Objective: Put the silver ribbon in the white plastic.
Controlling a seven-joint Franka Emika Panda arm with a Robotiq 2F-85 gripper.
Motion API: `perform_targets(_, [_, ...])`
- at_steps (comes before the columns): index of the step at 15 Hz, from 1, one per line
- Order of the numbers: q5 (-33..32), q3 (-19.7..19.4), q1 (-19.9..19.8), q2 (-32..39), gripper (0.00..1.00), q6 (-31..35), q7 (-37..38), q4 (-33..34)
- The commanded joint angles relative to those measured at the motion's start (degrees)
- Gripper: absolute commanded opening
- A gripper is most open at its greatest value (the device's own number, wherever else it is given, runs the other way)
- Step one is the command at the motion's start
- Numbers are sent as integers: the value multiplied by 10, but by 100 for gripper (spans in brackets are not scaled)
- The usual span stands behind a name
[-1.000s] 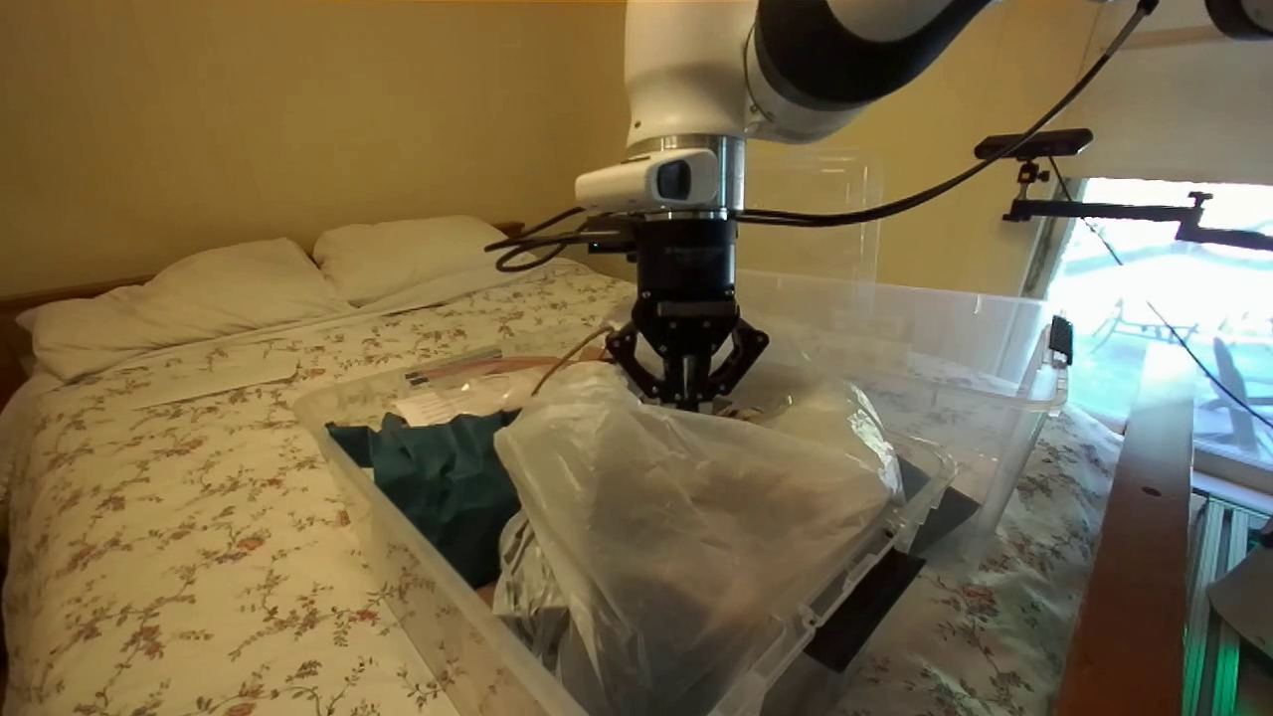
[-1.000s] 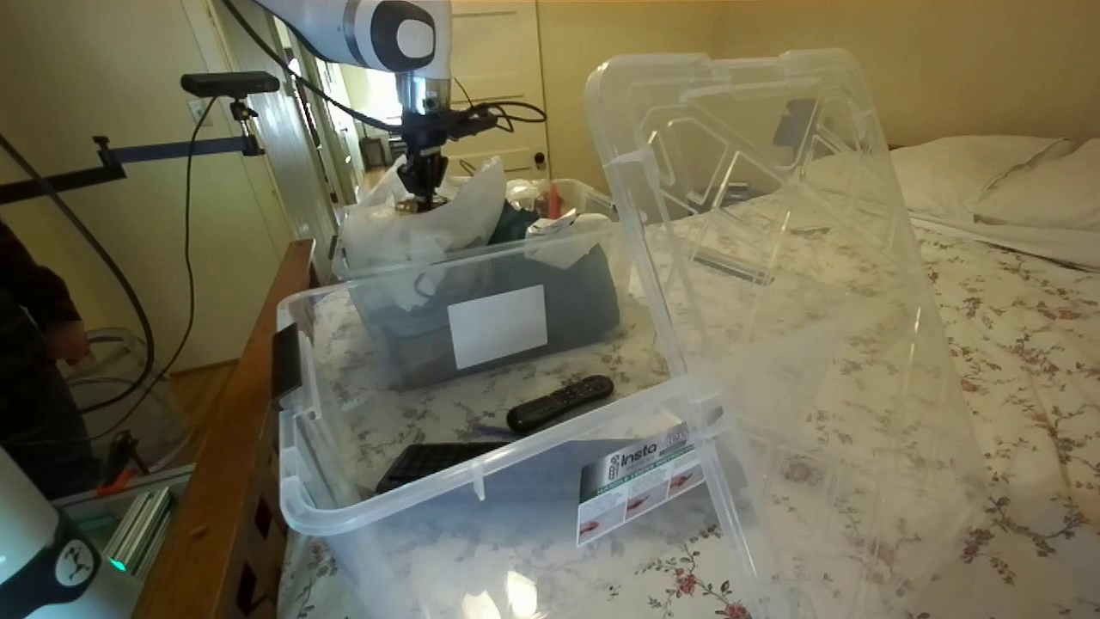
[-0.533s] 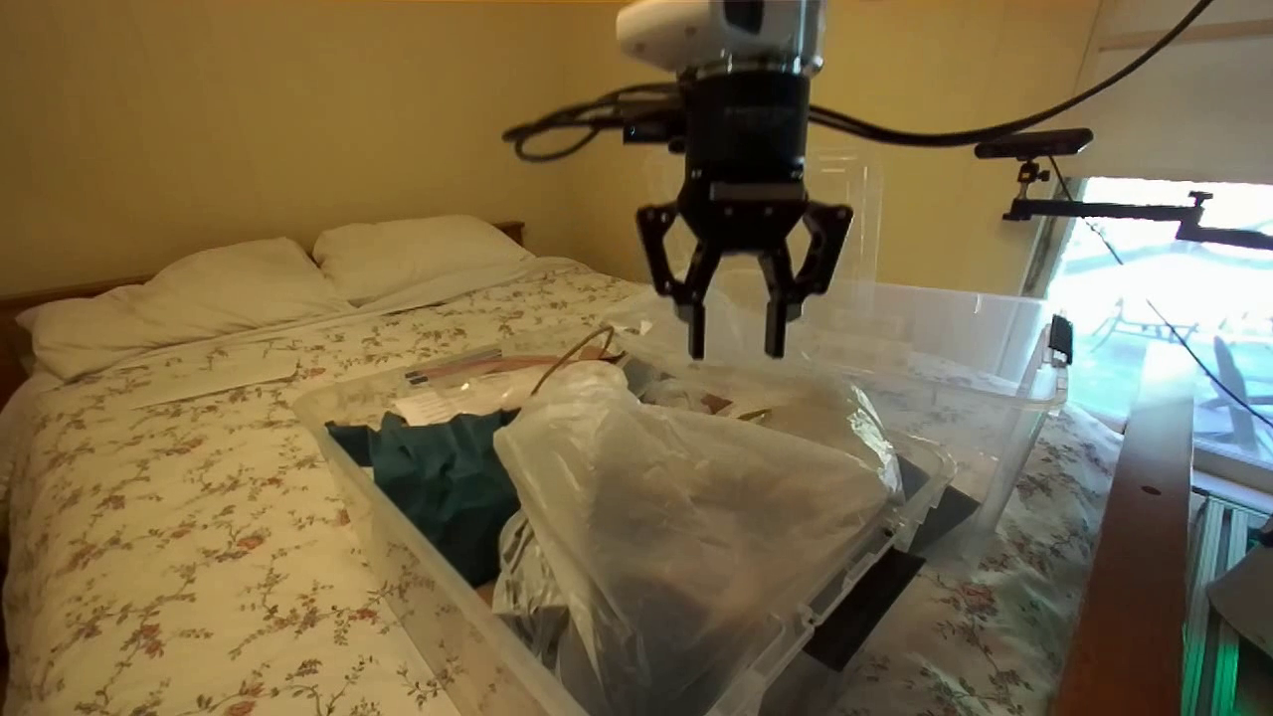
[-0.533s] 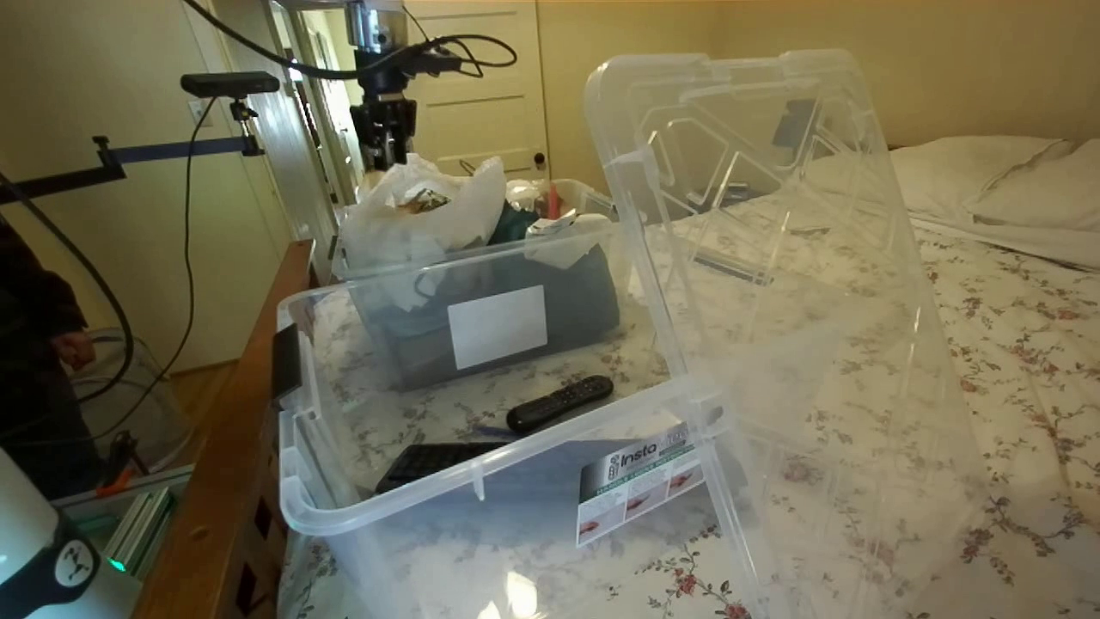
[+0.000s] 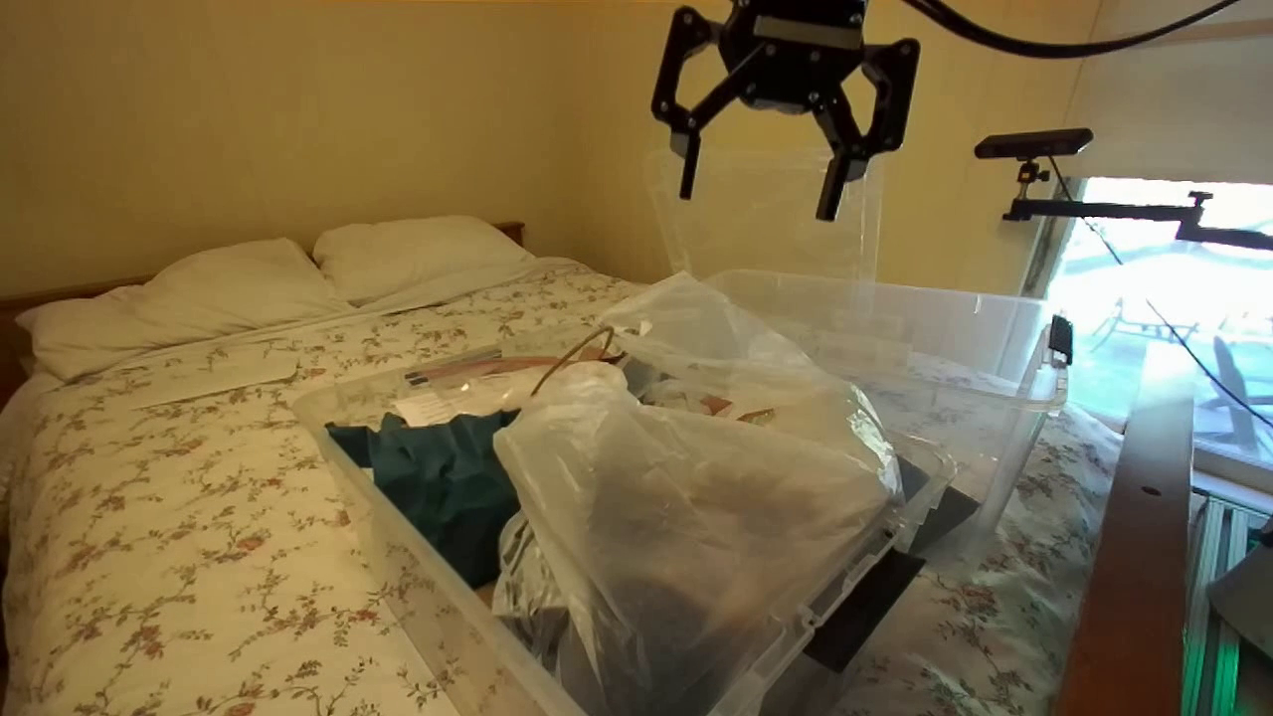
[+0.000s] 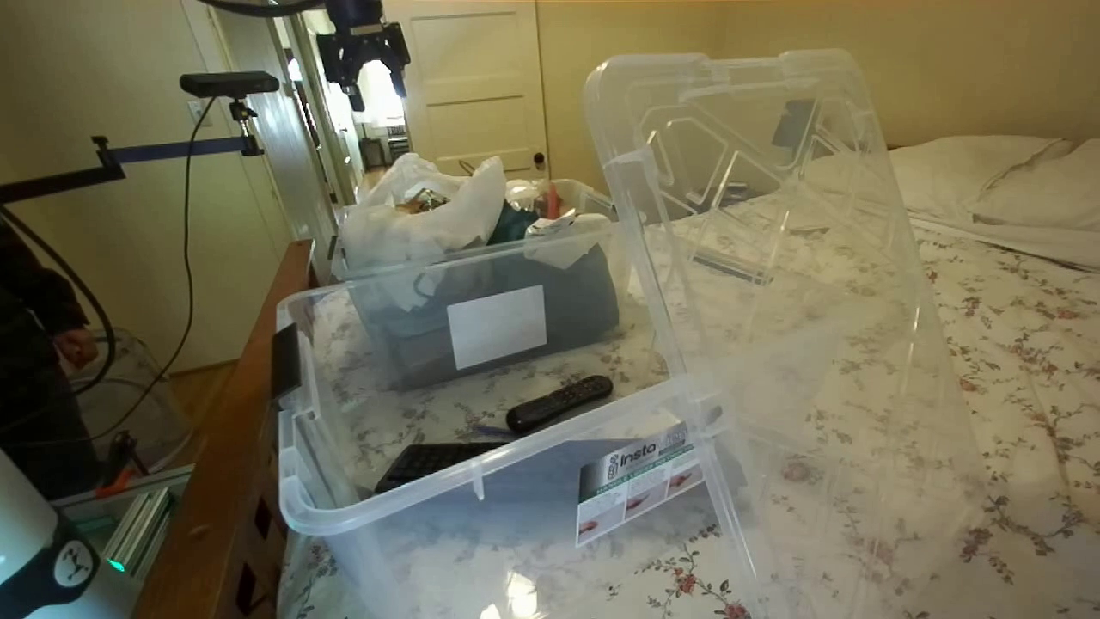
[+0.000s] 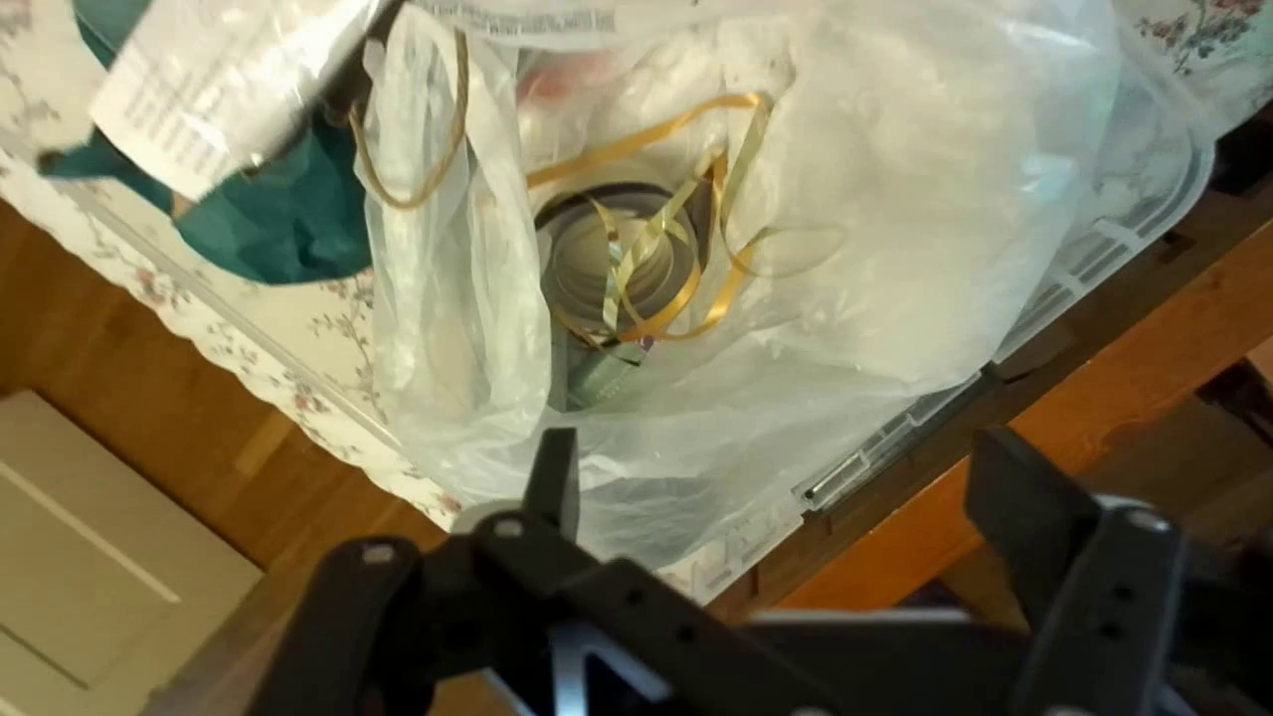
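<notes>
The white plastic bag [image 5: 696, 497] bulges inside a clear bin, its mouth facing up; it shows in both exterior views. In the wrist view, a curled ribbon [image 7: 651, 234] lies loosely in the mouth of the white plastic [image 7: 895, 199], over a round lid-like thing. Its strands look gold, some paler and silvery. Only small glints of the ribbon [image 6: 423, 202] show in an exterior view. High above the bag hangs my gripper [image 5: 757, 204], open wide, with nothing between its fingers and well apart from the bag. In the wrist view both fingertips frame the bin's edge.
Teal cloth [image 5: 448, 477] and papers share the bag's bin [image 5: 398, 572]. Beyond stands a larger clear bin [image 6: 378, 511] with a raised lid [image 6: 748, 172], where a black remote [image 6: 560, 404] shows. A wooden rail [image 6: 232, 387] and a camera arm [image 6: 180, 150] flank the bed.
One second ago my gripper was down in the bag's mouth with its fingers together. Since then it has opened wide and risen far above the bag; the ribbon stays in the bag.
</notes>
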Motion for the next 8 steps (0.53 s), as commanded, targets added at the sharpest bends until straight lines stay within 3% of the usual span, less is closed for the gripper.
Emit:
perform_targets(1, [-47, -14, -5, -42, 100, -7, 88, -27])
perform_targets(2, [-61, -16, -6, -45, 100, -16, 113, -27])
perform_targets(3, [-35, -14, -1, -20, 100, -8, 69, -3])
perform_targets(8, [-48, -17, -4, -28, 100, -14, 102, -7])
